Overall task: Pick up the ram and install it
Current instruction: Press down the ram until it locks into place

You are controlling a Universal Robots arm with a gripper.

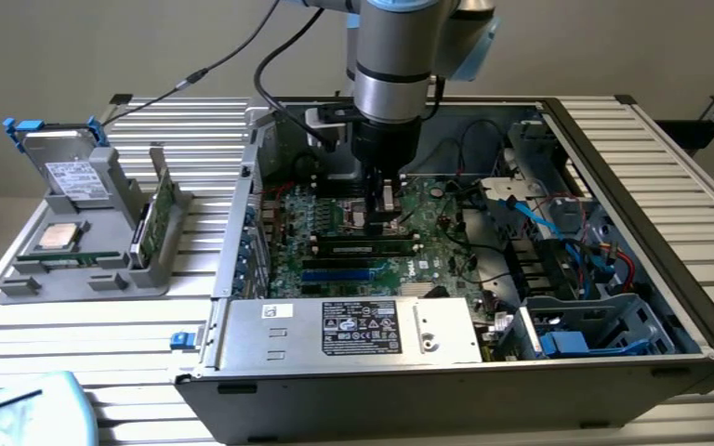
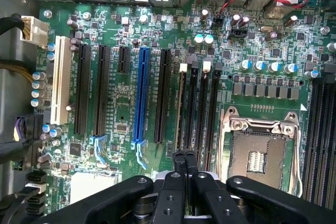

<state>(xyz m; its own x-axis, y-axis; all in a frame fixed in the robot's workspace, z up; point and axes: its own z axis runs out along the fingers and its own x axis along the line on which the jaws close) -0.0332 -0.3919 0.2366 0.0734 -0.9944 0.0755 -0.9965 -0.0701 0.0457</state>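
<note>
Hidden and cut-off parts around the open computer case

The arm (image 1: 394, 56) runs off the exterior view's top edge, and its body covers the motherboard (image 1: 357, 223) behind it. In the wrist view the gripper (image 2: 184, 156) is cut by the picture's edge, its black fingers (image 2: 178, 162) covering the ram (image 2: 184, 174) except a pale sliver.

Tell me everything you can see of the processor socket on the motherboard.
The processor socket is a square seat with a shiny silver metal frame and screws at its corners. Its dark middle lies bare, with a small pale grid at the centre. It sits flat on the green motherboard, between two groups of long black slots.
</note>
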